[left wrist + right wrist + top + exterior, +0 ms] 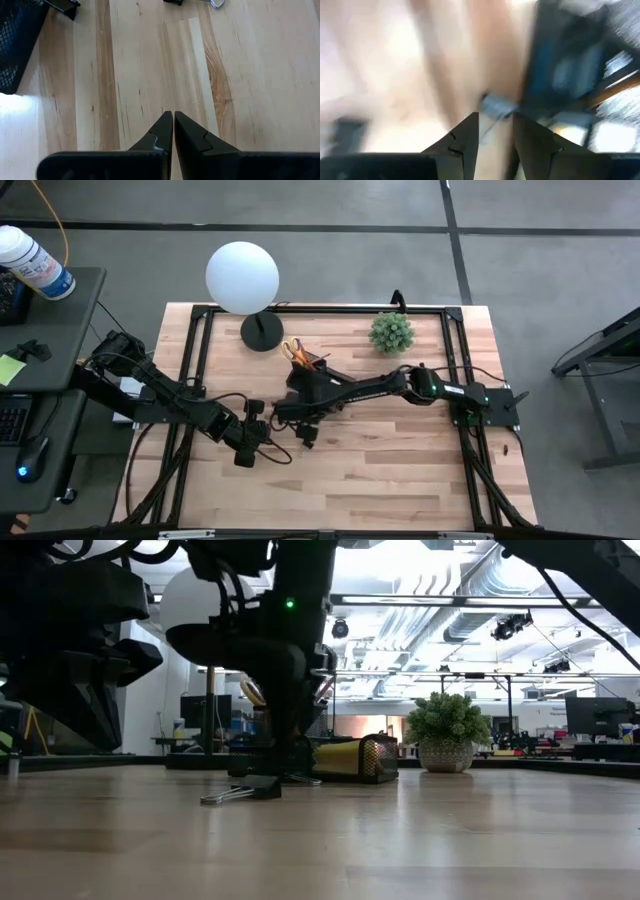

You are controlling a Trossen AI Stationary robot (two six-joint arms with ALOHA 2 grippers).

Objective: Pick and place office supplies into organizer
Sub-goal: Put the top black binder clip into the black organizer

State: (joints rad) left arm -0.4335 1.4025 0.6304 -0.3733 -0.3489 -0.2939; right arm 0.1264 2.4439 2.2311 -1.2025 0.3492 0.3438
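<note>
The black mesh organizer (308,372) stands on the table in front of the lamp, with yellow-handled scissors (293,350) upright in it and a yellow pad (345,757) at its low side. A black clip (252,788) with silver handles lies on the wood nearer to me. My right gripper (495,120) hangs open just above the table between organizer and clip (298,418). A small grey-blue thing (497,105) is blurred just beyond its fingertips. My left gripper (173,116) is shut, empty, above bare wood left of the clip (256,442).
A white globe lamp (242,277) on a black base (262,332) stands at the far left of the table, and a green potted plant (391,332) at the far right. A black frame (455,350) runs around the tabletop. Bare wood stretches along the near half.
</note>
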